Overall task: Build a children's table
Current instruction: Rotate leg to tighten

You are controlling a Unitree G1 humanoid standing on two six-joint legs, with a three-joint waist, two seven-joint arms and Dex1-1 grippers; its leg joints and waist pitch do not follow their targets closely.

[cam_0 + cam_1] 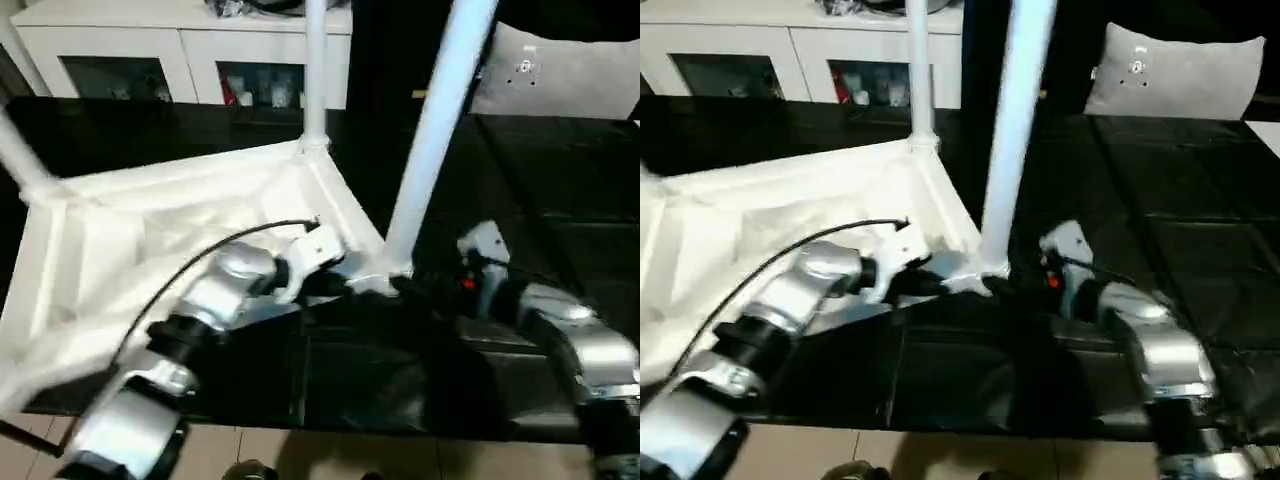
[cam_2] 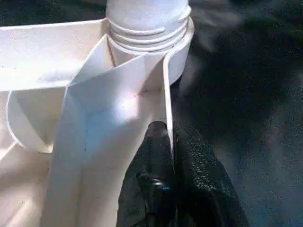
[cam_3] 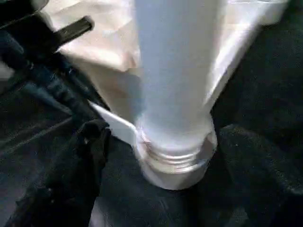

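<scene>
The white tabletop (image 1: 150, 230) lies underside up on the black work table (image 1: 540, 180), its ribs showing. Three white legs stand in corner sockets: one at the near right corner (image 1: 430, 140), one at the far corner (image 1: 315, 70), one at the left (image 1: 20, 160). My left gripper (image 2: 171, 142) is shut on the thin rim wall of the tabletop, just beside the near right socket (image 2: 147, 28). My right gripper (image 3: 175, 161) is open, its black fingers (image 3: 80, 179) standing on either side of the threaded base of the near right leg (image 3: 175, 94), apart from it.
A white cabinet (image 1: 180, 50) with glass doors stands behind the work table. A grey cushion (image 1: 1180, 70) lies at the back right. A black cable (image 1: 180, 270) arcs over my left forearm. The table's front edge meets tiled floor (image 1: 400, 455).
</scene>
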